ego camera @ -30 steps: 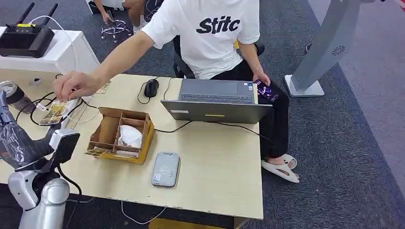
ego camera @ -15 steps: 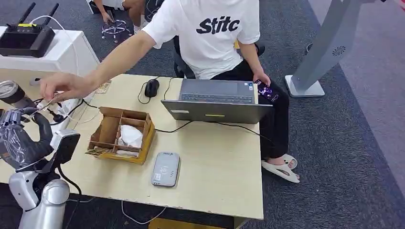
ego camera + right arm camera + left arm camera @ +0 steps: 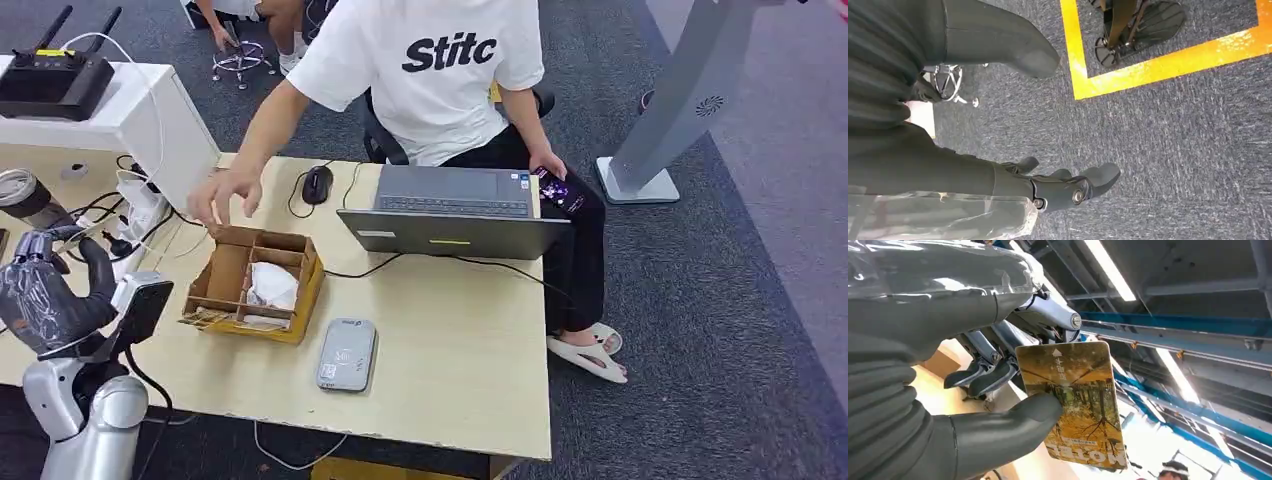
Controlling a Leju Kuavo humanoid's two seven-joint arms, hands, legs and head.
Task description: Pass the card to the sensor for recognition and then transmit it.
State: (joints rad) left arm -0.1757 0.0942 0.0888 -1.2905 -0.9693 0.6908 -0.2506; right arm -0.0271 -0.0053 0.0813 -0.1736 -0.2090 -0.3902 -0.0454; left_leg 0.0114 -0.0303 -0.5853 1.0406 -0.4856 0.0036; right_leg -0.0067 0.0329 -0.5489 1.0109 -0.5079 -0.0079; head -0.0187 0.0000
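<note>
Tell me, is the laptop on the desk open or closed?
Open: the laptop shows its keyboard, its lid raised toward the robot's head view.

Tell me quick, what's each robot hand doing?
Left hand: holding the card between thumb and fingers.
Right hand: holding nothing, fingers apart.

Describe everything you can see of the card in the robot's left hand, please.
The card is a thin rectangle with rounded corners, looking like glossy plastic. Its face shows a yellow-gold picture of autumn trees, with a small white arrow and characters at one short end and bold white letters at the other. The left hand pinches it: the thick grey thumb presses on the printed face and darker fingers lie behind it. It is lifted in the air, facing the wrist camera, with ceiling lights behind.
</note>
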